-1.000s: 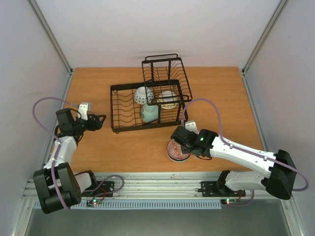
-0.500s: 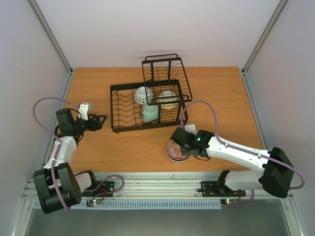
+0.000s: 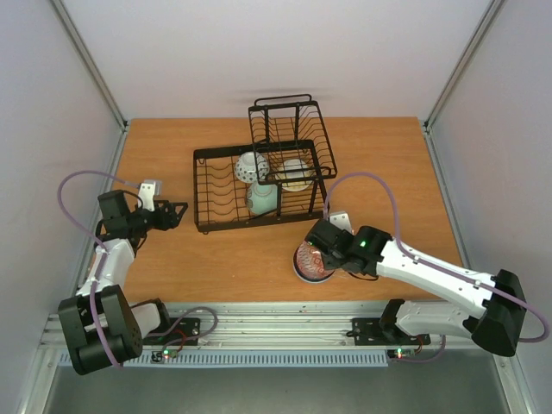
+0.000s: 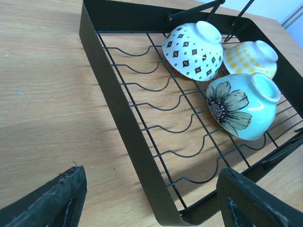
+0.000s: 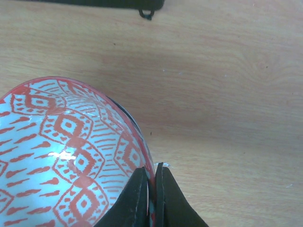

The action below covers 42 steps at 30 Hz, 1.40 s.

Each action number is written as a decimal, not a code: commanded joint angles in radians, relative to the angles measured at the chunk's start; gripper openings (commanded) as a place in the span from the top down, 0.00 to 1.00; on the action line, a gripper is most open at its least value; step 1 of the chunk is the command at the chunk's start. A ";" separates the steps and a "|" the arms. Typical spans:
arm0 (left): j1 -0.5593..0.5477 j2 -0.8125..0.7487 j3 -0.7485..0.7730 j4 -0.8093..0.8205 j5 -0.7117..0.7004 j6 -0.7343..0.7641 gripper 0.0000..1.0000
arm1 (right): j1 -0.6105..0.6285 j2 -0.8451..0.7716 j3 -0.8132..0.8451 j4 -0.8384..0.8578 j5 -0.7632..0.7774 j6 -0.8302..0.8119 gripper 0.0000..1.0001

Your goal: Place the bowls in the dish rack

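Red-and-white patterned ceramic bowl (image 3: 310,262): lower centre of the top view, stacked in another bowl on the wooden tabletop (image 3: 388,172), apart from the rack. Its rim is pinched between the closed jaws of the right gripper (image 5: 152,189).

Black wire two-tier dish rack (image 3: 216,185): centre of the frame. It holds a white bowl with dark diamonds (image 4: 191,49), a yellow checked bowl (image 4: 248,57) and a pale teal flower-painted bowl (image 4: 241,106), all tipped, clustered at the upper right of the left wrist view.

Left gripper (image 3: 172,213): jaws spread wide, empty, left of the rack.
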<state>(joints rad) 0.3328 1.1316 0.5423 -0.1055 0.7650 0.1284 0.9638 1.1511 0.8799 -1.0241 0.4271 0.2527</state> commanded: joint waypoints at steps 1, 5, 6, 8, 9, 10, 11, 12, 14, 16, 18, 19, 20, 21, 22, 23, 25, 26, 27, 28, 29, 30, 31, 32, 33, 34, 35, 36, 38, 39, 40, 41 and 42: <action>0.004 0.007 0.026 0.005 0.045 0.017 0.24 | 0.016 -0.046 0.081 -0.006 0.037 -0.055 0.99; -0.012 0.025 0.041 -0.031 0.089 0.037 0.24 | 0.064 -0.030 0.157 0.014 0.055 -0.104 0.99; -0.021 0.030 0.048 -0.049 0.099 0.047 0.23 | 0.080 -0.012 0.181 0.011 0.070 -0.111 0.99; -0.051 0.037 0.058 -0.084 0.110 0.081 0.23 | 0.126 0.046 0.235 0.005 0.101 -0.126 0.99; -0.073 0.036 0.060 -0.103 0.107 0.103 0.23 | 0.144 0.074 0.269 0.012 0.109 -0.137 0.99; -0.092 0.034 0.061 -0.120 0.102 0.117 0.23 | 0.161 0.105 0.291 0.023 0.111 -0.148 0.99; -0.110 0.031 0.062 -0.133 0.096 0.134 0.24 | 0.174 0.134 0.314 0.038 0.108 -0.160 0.99; -0.126 0.026 0.063 -0.145 0.092 0.146 0.23 | 0.183 0.167 0.334 0.054 0.102 -0.173 0.99; -0.149 0.018 0.064 -0.168 0.089 0.170 0.24 | 0.199 0.232 0.379 0.083 0.096 -0.194 0.99; -0.164 0.006 0.065 -0.196 0.102 0.200 0.23 | 0.214 0.305 0.422 0.113 0.083 -0.215 0.99; -0.172 -0.017 0.065 -0.225 0.141 0.225 0.23 | 0.226 0.362 0.465 0.137 0.074 -0.234 0.99; -0.175 -0.029 0.064 -0.239 0.156 0.243 0.23 | 0.232 0.387 0.494 0.146 0.071 -0.236 0.99; -0.180 -0.043 0.062 -0.256 0.170 0.254 0.23 | 0.234 0.415 0.513 0.157 0.068 -0.255 0.99; -0.186 -0.057 0.059 -0.266 0.179 0.269 0.23 | 0.235 0.442 0.533 0.166 0.060 -0.278 0.99; -0.189 -0.073 0.056 -0.273 0.188 0.277 0.23 | 0.236 0.464 0.550 0.173 0.055 -0.288 0.99; -0.193 -0.088 0.053 -0.281 0.195 0.288 0.23 | 0.237 0.489 0.568 0.180 0.051 -0.295 0.99; -0.198 -0.111 0.048 -0.300 0.210 0.304 0.23 | 0.237 0.532 0.603 0.193 0.046 -0.313 0.99; -0.203 -0.119 0.047 -0.307 0.214 0.315 0.23 | 0.237 0.554 0.625 0.196 0.047 -0.322 0.99; -0.206 -0.123 0.046 -0.313 0.215 0.321 0.23 | 0.237 0.574 0.646 0.198 0.048 -0.332 0.99; -0.209 -0.124 0.048 -0.318 0.216 0.327 0.23 | 0.237 0.594 0.667 0.200 0.050 -0.344 0.99; -0.211 -0.123 0.049 -0.322 0.218 0.332 0.23 | 0.237 0.619 0.690 0.201 0.053 -0.356 0.99; -0.213 -0.119 0.051 -0.327 0.221 0.336 0.23 | 0.237 0.637 0.713 0.201 0.055 -0.367 0.99; -0.213 -0.117 0.052 -0.332 0.225 0.341 0.23 | 0.237 0.654 0.736 0.200 0.059 -0.377 0.99; -0.214 -0.115 0.053 -0.333 0.227 0.344 0.23 | 0.237 0.670 0.758 0.198 0.062 -0.386 0.99; -0.215 -0.114 0.052 -0.336 0.229 0.346 0.23 | 0.237 0.683 0.776 0.199 0.063 -0.400 0.99; -0.216 -0.114 0.054 -0.337 0.229 0.348 0.23 | 0.236 0.693 0.793 0.200 0.065 -0.408 0.99; -0.217 -0.114 0.054 -0.339 0.230 0.351 0.23 | 0.235 0.703 0.809 0.202 0.065 -0.416 0.99; -0.216 -0.115 0.054 -0.340 0.231 0.352 0.23 | 0.236 0.713 0.824 0.203 0.063 -0.424 0.99; -0.216 -0.116 0.054 -0.346 0.235 0.354 0.23 | 0.234 0.730 0.858 0.203 0.064 -0.438 0.99; -0.217 -0.116 0.054 -0.347 0.235 0.357 0.23 | 0.234 0.736 0.871 0.202 0.063 -0.443 0.99; -0.216 -0.116 0.053 -0.347 0.235 0.358 0.23 | 0.234 0.741 0.881 0.203 0.064 -0.449 0.99; -0.216 -0.116 0.055 -0.349 0.235 0.359 0.23 | 0.235 0.746 0.890 0.205 0.064 -0.452 0.99; -0.217 -0.115 0.056 -0.350 0.235 0.360 0.23 | 0.234 0.748 0.897 0.208 0.065 -0.457 0.99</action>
<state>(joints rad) 0.1219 1.0199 0.5789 -0.4473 0.9730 0.4622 1.1942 1.8938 1.7161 -0.8524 0.4709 -0.1638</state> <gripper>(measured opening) 0.767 0.040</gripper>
